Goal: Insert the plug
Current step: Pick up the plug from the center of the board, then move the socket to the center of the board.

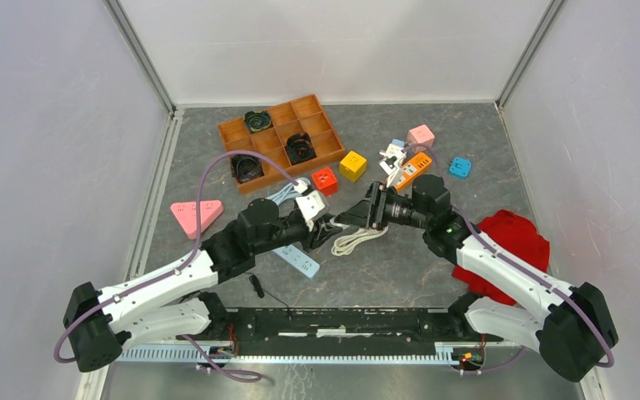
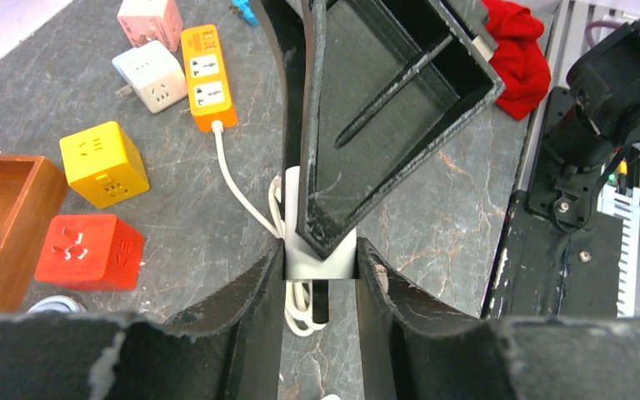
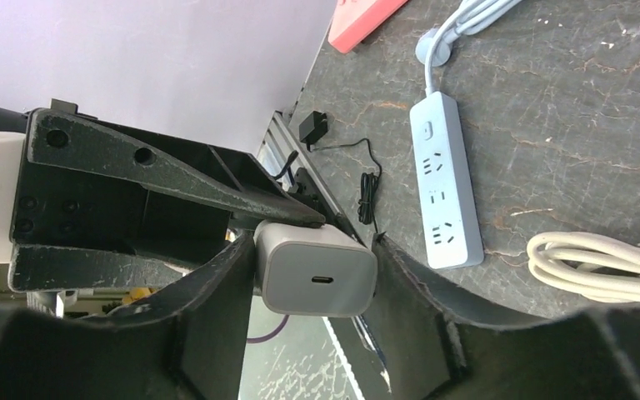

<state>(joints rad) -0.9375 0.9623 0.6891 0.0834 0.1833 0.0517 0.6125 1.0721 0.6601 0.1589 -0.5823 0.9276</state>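
Note:
A white charger plug (image 3: 317,271) with a USB-C port in its face hangs above the table where my two grippers meet. My right gripper (image 3: 315,250) is closing on it from both sides. My left gripper (image 2: 321,250) is shut on the same plug (image 2: 321,260) from the opposite end, one black prong showing below. In the top view the left gripper (image 1: 327,225) and the right gripper (image 1: 352,218) are tip to tip. A white power strip (image 3: 446,179) with free sockets lies flat beneath, partly under my left arm (image 1: 297,260).
A coiled white cable (image 1: 358,240) lies under the grippers. A red cube (image 1: 324,180), yellow cube (image 1: 352,165), orange strip (image 1: 408,169) and wooden tray (image 1: 282,137) sit behind. A red cloth (image 1: 508,242) lies right, a pink triangle (image 1: 196,215) left, a black cable (image 1: 258,287) near.

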